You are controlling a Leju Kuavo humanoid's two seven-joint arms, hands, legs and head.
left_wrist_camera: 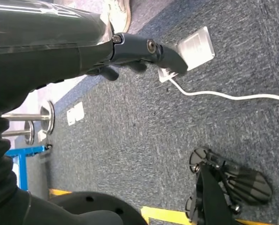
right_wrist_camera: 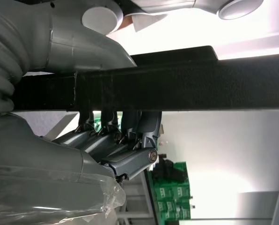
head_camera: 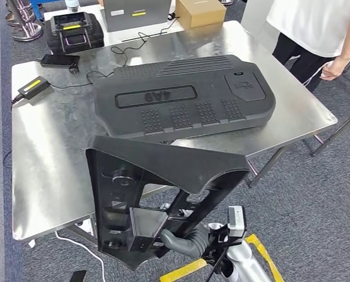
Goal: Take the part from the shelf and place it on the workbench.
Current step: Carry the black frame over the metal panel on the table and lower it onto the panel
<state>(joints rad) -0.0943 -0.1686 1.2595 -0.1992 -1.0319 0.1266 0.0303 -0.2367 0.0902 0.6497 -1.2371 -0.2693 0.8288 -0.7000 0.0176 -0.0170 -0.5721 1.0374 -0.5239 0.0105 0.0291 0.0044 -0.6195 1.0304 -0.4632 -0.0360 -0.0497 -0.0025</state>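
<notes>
- Grey, ribbed at the wrist, the right hand point(right_wrist_camera: 106, 140) grips one black moulded plastic part with open ribbing point(head_camera: 155, 194); in the right wrist view its dark fingers point(right_wrist_camera: 131, 129) hook over one face of the part's flat edge and the thick thumb lies against the opposite face.
- That part hangs in the air at the near edge of the worktop point(head_camera: 44, 176), tilted, its upper edge overlapping the metal rim in the head view; it does not rest on the surface.
- The left hand point(left_wrist_camera: 145, 51) hangs over blue-grey carpet point(left_wrist_camera: 138, 131), fingers stretched out with nothing in them.
- On the one shiny steel worktop lies one large flat black panel with raised dot patches point(head_camera: 187, 97), beyond the held part and apart from it.
- Further back: one black handheld controller point(head_camera: 73, 29), one dark phone point(head_camera: 60, 59), one small black box with a yellow label point(head_camera: 33, 86), one brown cardboard box point(head_camera: 199, 12).
- One person in a white shirt point(head_camera: 315, 23) stands at the far right corner.
</notes>
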